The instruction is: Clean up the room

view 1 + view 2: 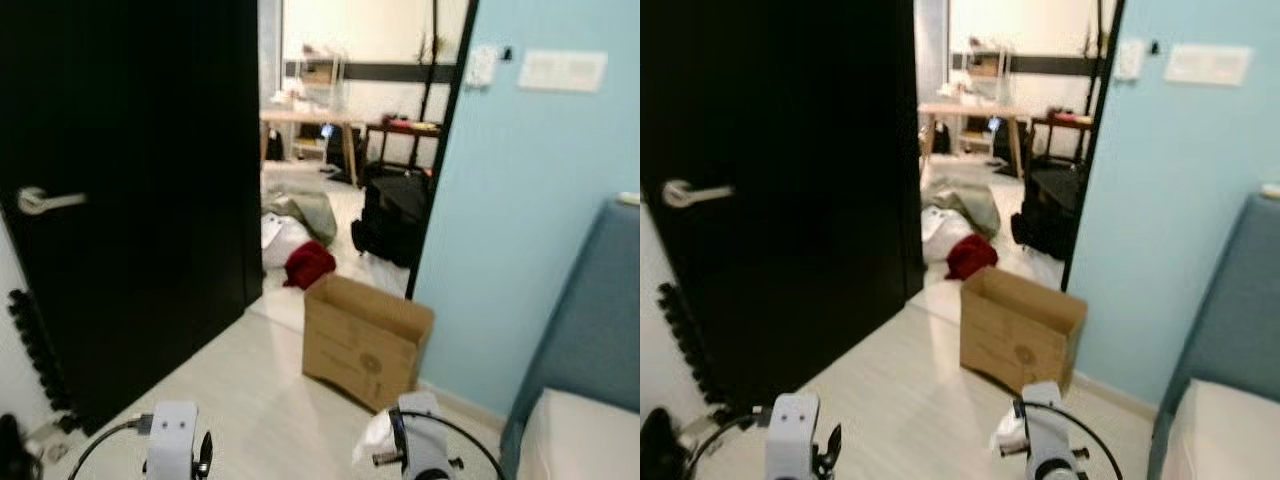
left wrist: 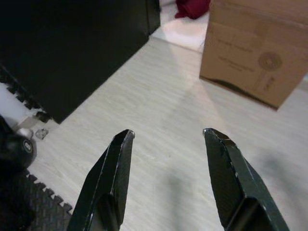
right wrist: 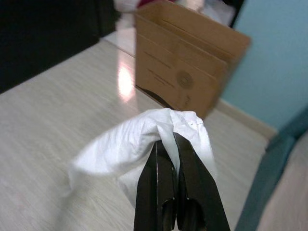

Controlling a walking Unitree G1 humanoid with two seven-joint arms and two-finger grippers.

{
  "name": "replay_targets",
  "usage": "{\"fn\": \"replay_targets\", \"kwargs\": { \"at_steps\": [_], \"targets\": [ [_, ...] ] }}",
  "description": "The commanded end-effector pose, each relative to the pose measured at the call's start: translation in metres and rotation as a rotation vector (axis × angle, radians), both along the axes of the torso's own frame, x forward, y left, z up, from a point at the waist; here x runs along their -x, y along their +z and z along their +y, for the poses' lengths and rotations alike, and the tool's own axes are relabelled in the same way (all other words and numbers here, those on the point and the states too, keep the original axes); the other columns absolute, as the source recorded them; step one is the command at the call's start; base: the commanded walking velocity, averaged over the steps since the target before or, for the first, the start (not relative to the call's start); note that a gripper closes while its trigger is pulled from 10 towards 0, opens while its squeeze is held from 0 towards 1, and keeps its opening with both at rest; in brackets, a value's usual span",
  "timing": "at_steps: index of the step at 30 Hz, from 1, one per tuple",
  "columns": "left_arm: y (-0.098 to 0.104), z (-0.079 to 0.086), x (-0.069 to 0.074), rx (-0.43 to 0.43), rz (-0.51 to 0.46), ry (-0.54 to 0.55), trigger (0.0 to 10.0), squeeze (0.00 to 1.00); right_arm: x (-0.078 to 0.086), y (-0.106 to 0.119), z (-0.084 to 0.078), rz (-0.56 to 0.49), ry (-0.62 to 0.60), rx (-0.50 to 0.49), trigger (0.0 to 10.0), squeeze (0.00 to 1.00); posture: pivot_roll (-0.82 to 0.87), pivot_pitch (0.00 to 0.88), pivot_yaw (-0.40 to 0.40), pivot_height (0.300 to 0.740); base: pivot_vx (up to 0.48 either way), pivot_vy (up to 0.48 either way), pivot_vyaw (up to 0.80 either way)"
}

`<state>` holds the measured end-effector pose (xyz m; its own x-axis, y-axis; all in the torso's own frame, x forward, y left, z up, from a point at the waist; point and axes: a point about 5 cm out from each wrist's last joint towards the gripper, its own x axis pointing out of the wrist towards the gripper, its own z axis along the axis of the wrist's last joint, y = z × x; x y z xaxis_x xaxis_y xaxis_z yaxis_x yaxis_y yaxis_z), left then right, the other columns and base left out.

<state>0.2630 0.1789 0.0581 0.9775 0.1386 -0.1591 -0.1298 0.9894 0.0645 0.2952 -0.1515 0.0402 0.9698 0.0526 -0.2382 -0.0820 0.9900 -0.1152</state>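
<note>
1. Your right end effector [image 3: 168,144] is clamped tight on a crumpled white tissue [image 3: 139,149]. Its black fingers are pressed together on a fold near the top edge, and most of the sheet hangs loose in front of and below the tips.

2. Your left end effector [image 2: 166,139] is spread wide with nothing between its fingers, and only bare pale floor [image 2: 159,106] lies beneath it.

3. The cardboard box [image 1: 365,340] stands ahead of the right end effector, well apart from it and against the blue wall [image 1: 520,230]. Its top is open. From these angles you cannot see what it holds.

4. Risk: the grip catches only a small fold, so a quick swing could let the tissue slip out and land on the floor short of the box.

5. Risk: the hanging part could snag on the box's near rim and drag the light box or drape over its edge. Carry the tissue fully over the opening before you release it.

6. Beyond the box, in the doorway, a red cloth [image 1: 308,264] and a grey heap of fabric [image 1: 305,210] lie on the floor, probably later pickups.
</note>
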Motion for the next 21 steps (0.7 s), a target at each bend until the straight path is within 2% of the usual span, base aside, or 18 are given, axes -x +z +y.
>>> {"fn": "replay_targets", "kwargs": {
  "at_steps": [1,7,14,17,21],
  "targets": [
    [-0.0015,-0.0026,0.0008,0.006,0.008,-0.008,10.0,0.0,0.0016,-0.002,-0.0051,0.013,-0.019,-0.002,10.0,0.0,-0.04,0.059,-0.012,0.74,0.0,0.0,-0.8],
    [-0.0012,-0.0027,0.0006,0.005,0.012,-0.004,10.0,0.0,0.0012,-0.0022,-0.0048,0.016,-0.014,-0.003,10.0,0.0,-0.04,0.061,-0.013,0.74,0.0,0.0,-0.8],
    [-0.0003,-0.002,-0.0002,0.007,0.007,0.003,10.0,0.0,0.0016,-0.0082,-0.0008,0.066,0.006,-0.002,10.0,0.0,-0.04,0.062,-0.013,0.74,0.0,0.0,0.0],
    [0.0024,-0.0065,-0.0016,0.016,-0.009,-0.031,10.0,0.0,0.0016,-0.0084,-0.0002,0.064,0.005,0.011,10.0,0.0,-0.04,0.059,-0.014,0.74,0.0,0.0,0.0],
    [0.0018,-0.0067,-0.0017,0.013,-0.007,-0.018,10.0,0.0,0.0014,-0.008,-0.0002,0.062,0.003,0.016,10.0,0.0,-0.04,0.055,-0.014,0.74,0.0,0.0,0.0]
  ]
}}
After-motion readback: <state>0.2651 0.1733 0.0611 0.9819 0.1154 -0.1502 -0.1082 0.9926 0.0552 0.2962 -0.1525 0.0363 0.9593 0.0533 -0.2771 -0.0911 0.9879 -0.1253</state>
